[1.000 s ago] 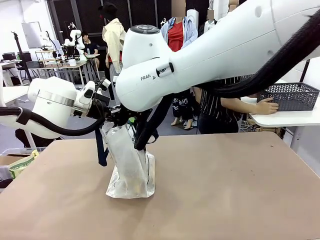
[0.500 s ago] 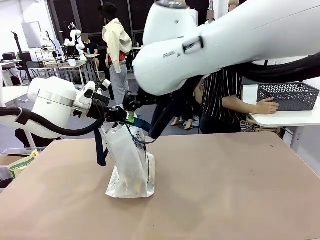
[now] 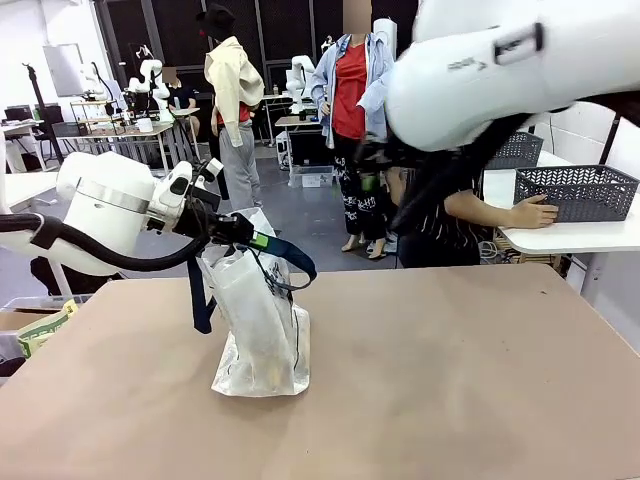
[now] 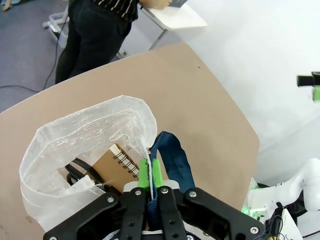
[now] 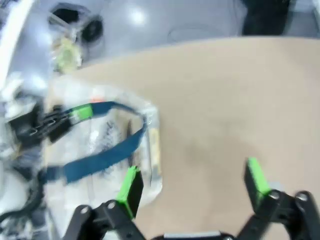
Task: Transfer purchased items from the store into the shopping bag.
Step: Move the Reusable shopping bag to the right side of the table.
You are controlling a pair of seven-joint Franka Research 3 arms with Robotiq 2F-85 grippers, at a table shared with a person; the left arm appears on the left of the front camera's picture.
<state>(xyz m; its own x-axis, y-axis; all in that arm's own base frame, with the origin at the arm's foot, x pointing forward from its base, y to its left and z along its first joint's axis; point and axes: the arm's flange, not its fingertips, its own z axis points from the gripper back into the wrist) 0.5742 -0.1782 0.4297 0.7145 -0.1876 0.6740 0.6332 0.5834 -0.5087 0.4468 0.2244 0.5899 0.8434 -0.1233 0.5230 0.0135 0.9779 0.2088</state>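
Now the right arm has swung up and away from the shopping bag (image 3: 262,335); a second ago its bulk was crowded right over the bag's mouth, and it sits high on the right side of the scene instead. From its own wrist view the right claw (image 5: 192,186) is spread wide with nothing between the green pads, looking down on the bag from well above the surface (image 3: 450,380).

The left claw (image 4: 150,172) stays pressed together on the bag's rim, pinching the thin plastic just beside a navy handle (image 4: 172,160), so the mouth is held open. Inside, a spiral-bound brown notebook (image 4: 117,165) leans against the near wall, with something dark beside it that I can't make out.

The bag stands left of centre on the surface. The grey basket (image 3: 578,190) is far off on a side table at the right, with a person's hand (image 3: 533,212) resting just beside it.

My guess is a drop-off just finished, and the empty right claw is headed back for another item.
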